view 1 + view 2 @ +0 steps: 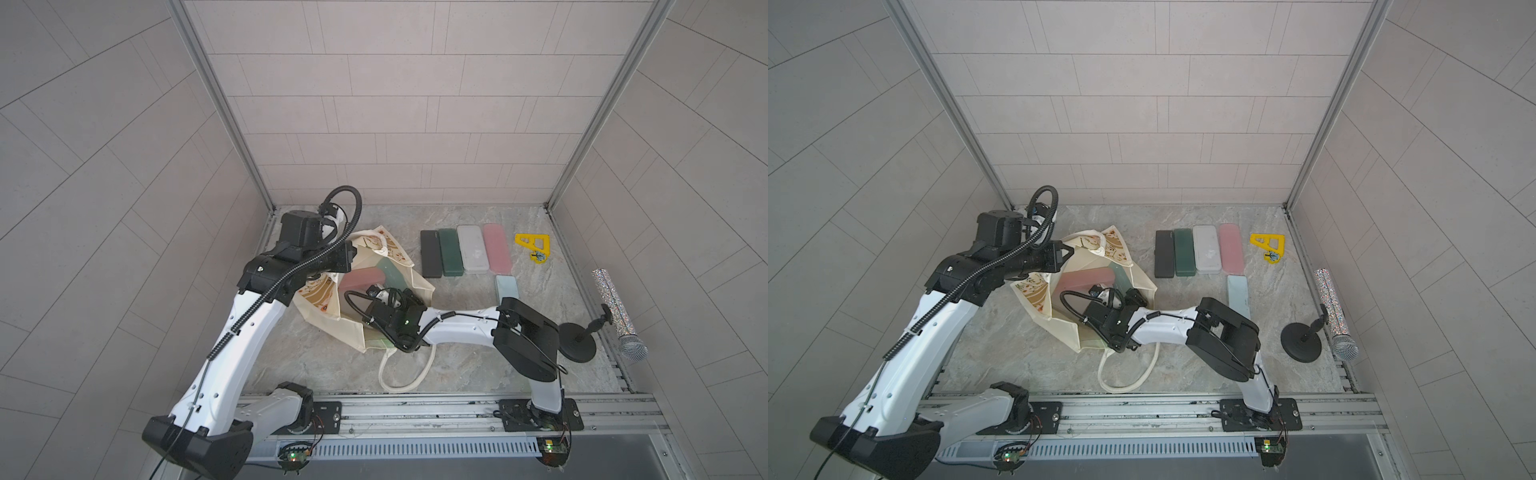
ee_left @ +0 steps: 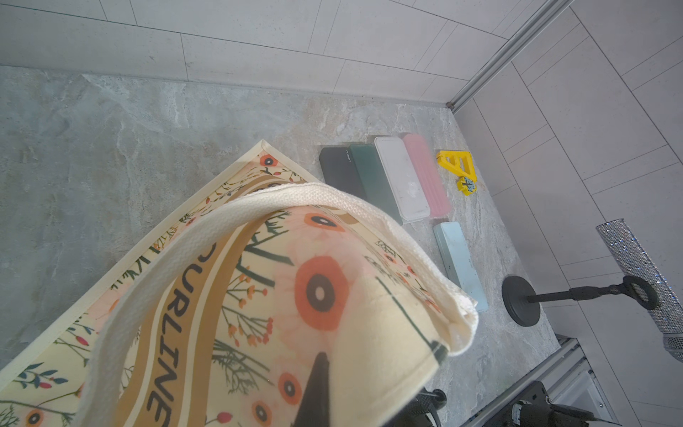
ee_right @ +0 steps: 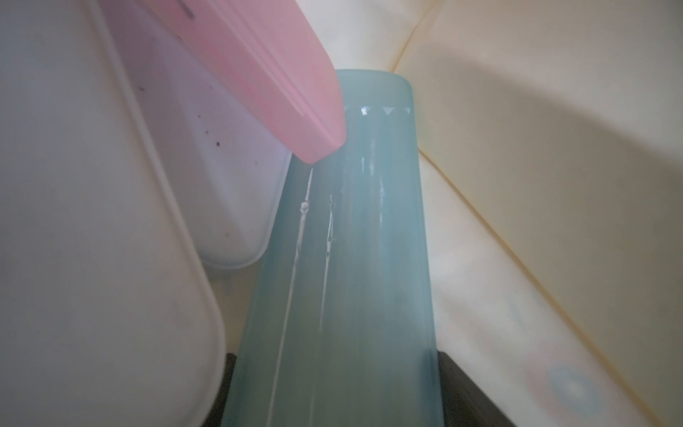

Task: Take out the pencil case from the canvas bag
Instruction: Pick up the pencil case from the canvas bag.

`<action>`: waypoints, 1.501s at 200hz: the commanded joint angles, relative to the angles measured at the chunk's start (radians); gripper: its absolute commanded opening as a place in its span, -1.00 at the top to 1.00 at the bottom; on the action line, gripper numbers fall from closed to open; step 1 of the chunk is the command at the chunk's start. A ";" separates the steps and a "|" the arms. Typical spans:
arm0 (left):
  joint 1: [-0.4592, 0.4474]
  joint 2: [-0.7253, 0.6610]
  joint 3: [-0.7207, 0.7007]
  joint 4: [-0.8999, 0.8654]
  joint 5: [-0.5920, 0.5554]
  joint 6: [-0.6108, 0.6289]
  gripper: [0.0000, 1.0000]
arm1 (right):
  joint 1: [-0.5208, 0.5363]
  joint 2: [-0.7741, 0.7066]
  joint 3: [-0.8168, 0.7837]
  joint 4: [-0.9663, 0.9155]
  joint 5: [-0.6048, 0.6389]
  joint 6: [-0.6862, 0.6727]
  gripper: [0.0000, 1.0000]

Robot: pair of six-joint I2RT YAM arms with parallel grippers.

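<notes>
In both top views the canvas bag [image 1: 332,332] slumps open at about 9 o'clock from the table's middle. My left claw [image 1: 352,252] is pinched tight on its rim at the bag's 11 o'clock. My right claw [image 1: 376,293] reaches into the mouth from 4 o'clock, fingertips hidden. A teal pencil case [image 1: 1121,275] and a pink case [image 1: 1084,278] show inside. A row of loose cases [image 1: 471,249] lies at the bag's 2 o'clock, close beside it.

From the left wrist, the bag's printed wall and white handle [image 2: 258,207] drape over the closed fingers [image 2: 317,384]. Only one dark tip shows, pressed against the cloth.

From the right wrist, the teal pencil case runs straight out between the jaws, with a dark finger [image 3: 458,373] along each long edge. They stand wide, but I cannot tell whether they squeeze it. The pink case rests across its far end, and a white case [image 3: 92,240] sits just beside it. I judge the shell stiff, light and slick. I would grip across the narrow width at the near end and expect the pink one to drag.
</notes>
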 commanded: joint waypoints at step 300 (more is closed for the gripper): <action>-0.004 0.021 -0.042 0.144 -0.072 0.051 1.00 | 0.065 -0.477 -0.188 -0.344 -0.304 0.249 -0.01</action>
